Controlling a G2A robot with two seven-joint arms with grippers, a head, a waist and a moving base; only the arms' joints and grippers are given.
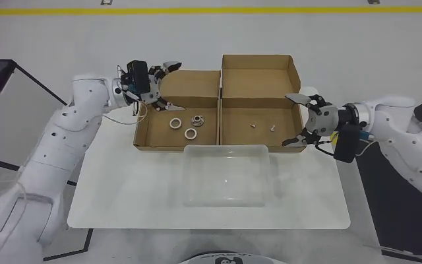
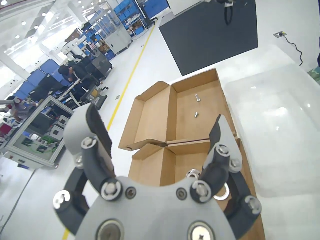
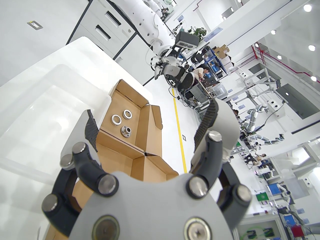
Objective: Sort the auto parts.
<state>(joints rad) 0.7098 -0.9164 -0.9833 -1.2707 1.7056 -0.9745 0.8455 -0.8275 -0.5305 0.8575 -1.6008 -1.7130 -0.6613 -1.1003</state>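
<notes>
Two silver metal rings (image 1: pixel 176 123) and a flanged metal hub (image 1: pixel 196 119) lie in the left brown cardboard box (image 1: pixel 148 137), near the spread left hand (image 1: pixel 174 86) at its far-left corner. Two small bolts (image 1: pixel 252 123) lie in the right cardboard box (image 1: pixel 234 137); the spread right hand (image 1: pixel 293 119) hangs at its outer wall. A clear plastic bin (image 1: pixel 226 191) lies just beside both boxes' near walls.
</notes>
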